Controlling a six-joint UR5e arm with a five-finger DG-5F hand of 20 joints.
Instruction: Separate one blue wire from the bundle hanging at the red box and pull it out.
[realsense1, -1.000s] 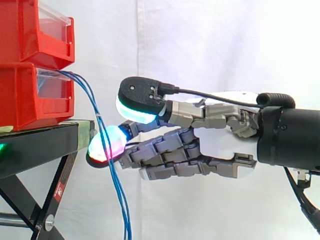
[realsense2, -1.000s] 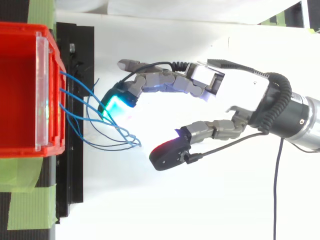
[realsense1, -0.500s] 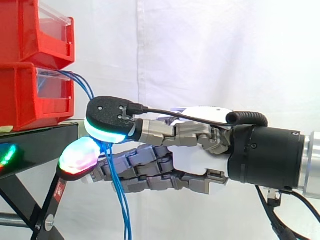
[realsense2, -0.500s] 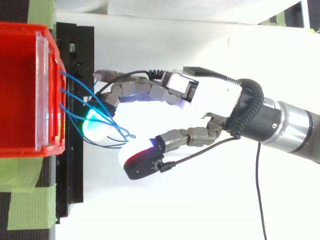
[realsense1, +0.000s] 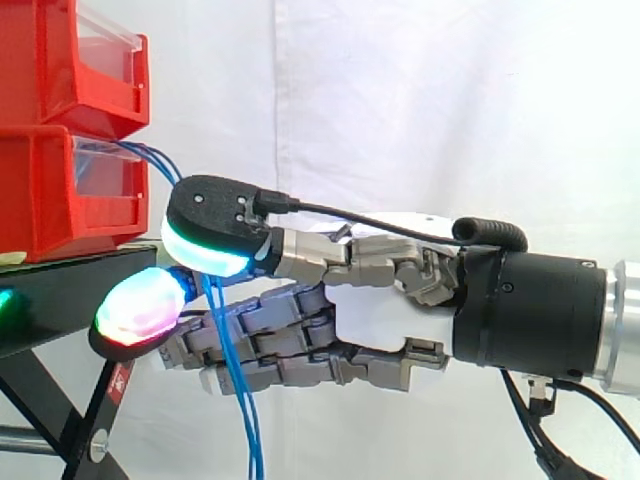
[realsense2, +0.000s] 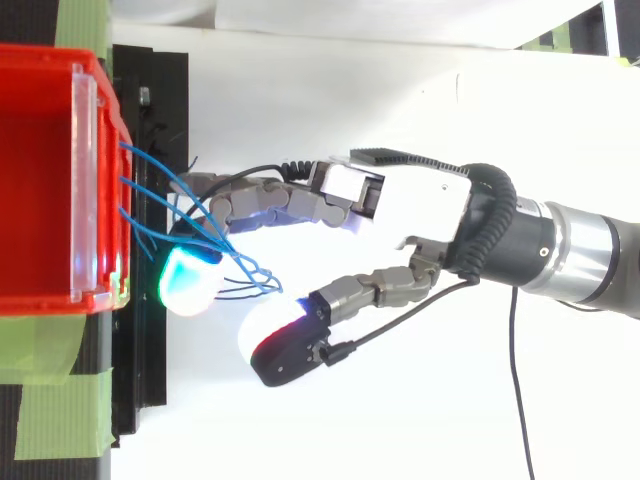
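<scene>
Side view: thin, glossy blue wires (realsense1: 244, 410) droop in curves from the red plastic box (realsense1: 45, 190), passing between the hand's (realsense1: 385, 315) rounded glowing pads (realsense1: 140, 305), which stand apart, unclamped.

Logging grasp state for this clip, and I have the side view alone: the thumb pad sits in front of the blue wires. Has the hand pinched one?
Observer: Not from above. The hand holds its thumb pad apart from the green-glowing fingertip.
Operator: Where do the wires run?
Observer: The blue wires bunch into a bend lying in that gap.
Operator: Bundled at the box too?
Observer: No, they leave the red box at separate spots spread along its front.
</scene>
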